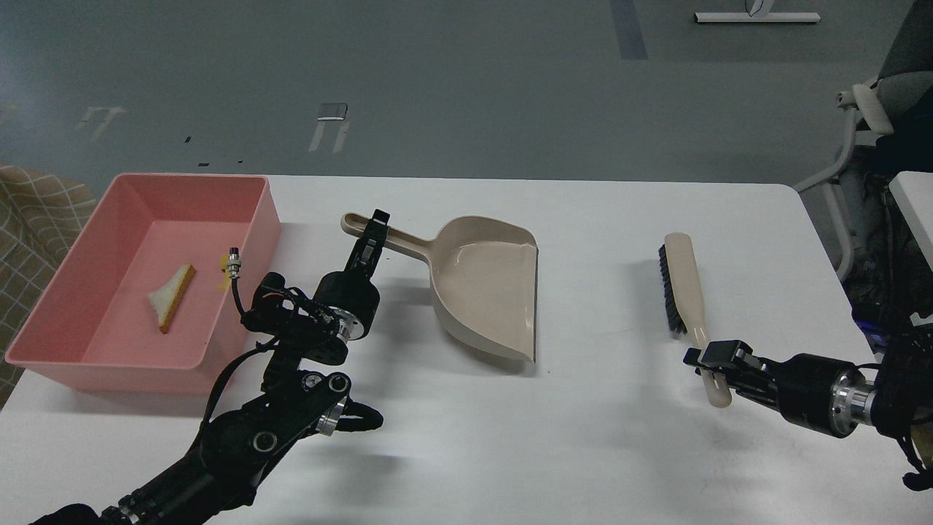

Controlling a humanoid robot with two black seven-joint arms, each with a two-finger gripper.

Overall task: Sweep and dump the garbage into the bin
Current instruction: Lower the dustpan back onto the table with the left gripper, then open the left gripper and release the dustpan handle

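Bread point(172, 297) and yellow scrap point(221, 264) lie in the bin point(65, 292), left of frame; left gripper point(376, 232) pinches the dustpan point(485, 284) handle; right gripper point(713, 362) pinches the brush point(686, 292) handle, lower right.

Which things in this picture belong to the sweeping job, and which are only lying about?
Belong to the job:
- shallow pink plastic bin
- white triangular bread slice with brown crust, inside the bin
- small yellow scrap, inside the bin
- beige plastic dustpan, left pincer at its handle
- beige black-bristled brush, right pincer at its handle

Only lying about:
- grey office chair, off the table
- checked cloth
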